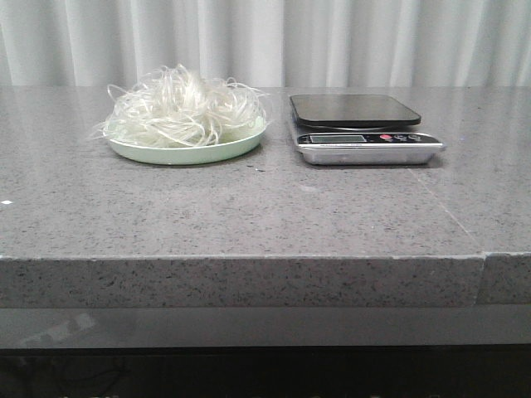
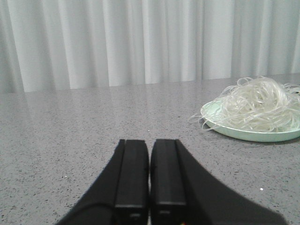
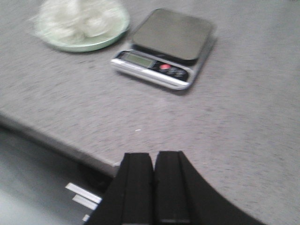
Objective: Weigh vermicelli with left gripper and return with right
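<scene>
2 grippers idle, jaws pressed together, empty: left gripper, right gripper. Vermicelli heaped on plate, upper left; scale just beside, bare, awaiting load.

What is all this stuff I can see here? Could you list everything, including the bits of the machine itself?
Loose tangle of thin translucent vermicelli strands: one heap, whitish, piled on the plate, left of the scale in the front view.
Round shallow plate: one, pale green, on the counter, under the vermicelli.
Flat digital kitchen scale: one, silver body with a dark weighing platform, a small display and a red button on its front strip; nothing on it; beside the plate, apart from it.
Speckled stone counter: one, grey, carrying everything.
Pleated curtain: whitish, behind the counter.
Left gripper: one, black, jaws together, empty, low over the counter short of the plate.
Right gripper: one, black, jaws together, empty, near the counter's front edge.
</scene>
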